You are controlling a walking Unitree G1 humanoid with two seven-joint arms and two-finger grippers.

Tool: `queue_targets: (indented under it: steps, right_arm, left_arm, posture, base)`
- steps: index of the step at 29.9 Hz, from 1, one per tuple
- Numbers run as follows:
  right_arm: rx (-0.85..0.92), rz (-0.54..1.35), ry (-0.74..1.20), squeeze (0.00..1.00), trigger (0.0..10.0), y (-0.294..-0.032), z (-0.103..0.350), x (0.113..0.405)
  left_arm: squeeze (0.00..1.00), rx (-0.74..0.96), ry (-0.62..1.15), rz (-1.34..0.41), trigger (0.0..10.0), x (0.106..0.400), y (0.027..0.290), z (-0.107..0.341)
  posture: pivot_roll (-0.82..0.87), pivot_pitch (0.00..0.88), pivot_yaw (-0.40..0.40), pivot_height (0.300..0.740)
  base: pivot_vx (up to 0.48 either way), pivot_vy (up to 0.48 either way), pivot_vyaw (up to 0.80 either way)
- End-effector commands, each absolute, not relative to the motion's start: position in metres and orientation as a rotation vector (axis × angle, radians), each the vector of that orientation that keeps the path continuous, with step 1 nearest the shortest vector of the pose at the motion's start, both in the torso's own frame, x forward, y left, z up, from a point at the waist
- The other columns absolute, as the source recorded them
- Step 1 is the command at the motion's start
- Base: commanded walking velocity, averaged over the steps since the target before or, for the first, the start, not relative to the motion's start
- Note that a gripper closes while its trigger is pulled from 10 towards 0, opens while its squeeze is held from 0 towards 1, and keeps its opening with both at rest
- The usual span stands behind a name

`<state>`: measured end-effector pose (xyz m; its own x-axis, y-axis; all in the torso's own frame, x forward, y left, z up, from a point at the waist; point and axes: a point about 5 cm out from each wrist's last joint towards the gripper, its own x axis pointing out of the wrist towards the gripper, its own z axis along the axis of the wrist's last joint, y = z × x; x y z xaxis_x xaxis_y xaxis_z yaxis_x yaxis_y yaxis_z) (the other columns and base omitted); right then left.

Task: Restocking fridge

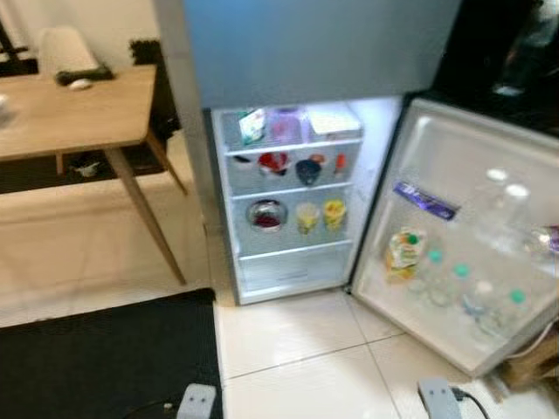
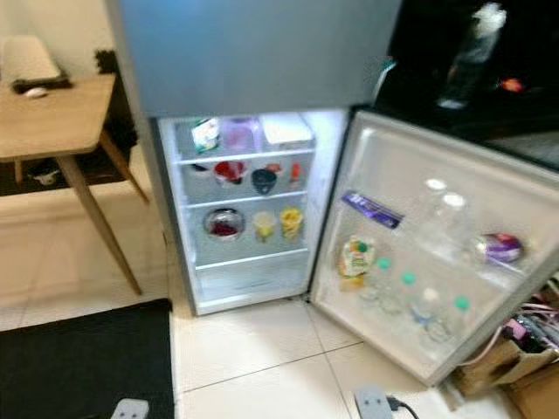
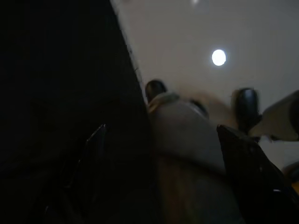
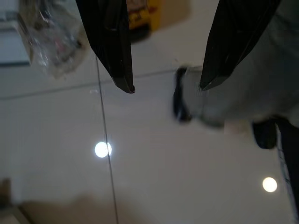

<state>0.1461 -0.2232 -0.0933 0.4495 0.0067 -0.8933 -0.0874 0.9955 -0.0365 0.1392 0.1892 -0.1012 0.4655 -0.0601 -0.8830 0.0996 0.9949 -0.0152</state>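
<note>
White tile floor [image 1: 297, 349] – black mat [image 1: 96, 358], wooden table [image 1: 79, 109], open fridge [image 1: 288, 201].

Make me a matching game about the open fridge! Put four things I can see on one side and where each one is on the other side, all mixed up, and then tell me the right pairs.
Things:
1. metal bowl
2. yellow cup
3. bottles with green caps
4. black mat

Places:
A. on the floor, in front of the wooden table
B. in the lowest rack of the open fridge door
C. on a shelf inside the fridge, at its left end
D. on the same shelf, at its right end

Right pairs: 1-C, 2-D, 3-B, 4-A
</note>
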Motion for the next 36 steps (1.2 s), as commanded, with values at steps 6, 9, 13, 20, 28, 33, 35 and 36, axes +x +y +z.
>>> queue_targets:
  steps: [6, 9, 13, 20, 28, 33, 35, 36]
  right_arm:
    - [-0.086, 0.045, 1.099, 0.0, 10.0, -0.227, -0.0921, 0.1472]
    - [-0.084, 0.047, 1.103, 0.0, 10.0, -0.2264, -0.0927, 0.1461]
    - [-0.083, 0.048, 1.103, 0.0, 10.0, -0.2258, -0.0928, 0.1461]
    - [-0.081, 0.05, 1.101, 0.0, 10.0, -0.2249, -0.0925, 0.1474]
    - [-0.084, 0.051, 1.1, 0.0, 10.0, -0.2251, -0.0923, 0.1479]
    - [-0.086, 0.053, 1.096, 0.0, 10.0, -0.2252, -0.0916, 0.1495]
    - [-0.086, 0.053, 1.094, 0.0, 10.0, -0.2253, -0.0914, 0.15]
    - [-0.086, 0.053, 1.094, 0.0, 10.0, -0.2253, -0.0914, 0.15]
  left_arm:
    - [0.0, 0.032, 1.095, -0.11, 10.0, 0.1368, 0.1864, -0.1024]
    - [0.0, 0.031, 1.093, -0.11, 10.0, 0.1374, 0.1868, -0.1022]
    - [0.0, 0.031, 1.093, -0.11, 10.0, 0.1373, 0.1872, -0.1021]
    - [0.0, 0.029, 1.097, -0.114, 10.0, 0.1358, 0.1859, -0.1027]
    - [0.0, 0.025, 1.093, -0.117, 10.0, 0.1372, 0.1844, -0.1024]
    - [0.0, 0.023, 1.091, -0.118, 10.0, 0.1381, 0.1841, -0.1021]
    - [0.0, 0.023, 1.091, -0.121, 10.0, 0.1384, 0.1835, -0.1021]
    - [0.0, 0.023, 1.091, -0.121, 10.0, 0.1384, 0.1835, -0.1021]
  posture:
    - [-0.16, 0.0, -0.004, 0.74]
    - [-0.15, 0.0, -0.005, 0.74]
    - [-0.15, 0.0, -0.005, 0.74]
    - [-0.15, 0.0, -0.004, 0.74]
    - [-0.15, 0.0, -0.004, 0.74]
    - [-0.16, 0.0, -0.006, 0.74]
    - [-0.16, 0.0, -0.005, 0.74]
    - [-0.16, 0.0, -0.005, 0.74]
  base:
    - [0.0, -0.48, 0.0]
    - [0.0, -0.48, 0.0]
    - [0.0, -0.48, 0.0]
    - [0.0, -0.48, 0.0]
    - [0.0, -0.48, 0.0]
    - [0.0, -0.48, 0.0]
    - [0.0, -0.48, 0.0]
    - [0.0, -0.48, 0.0]
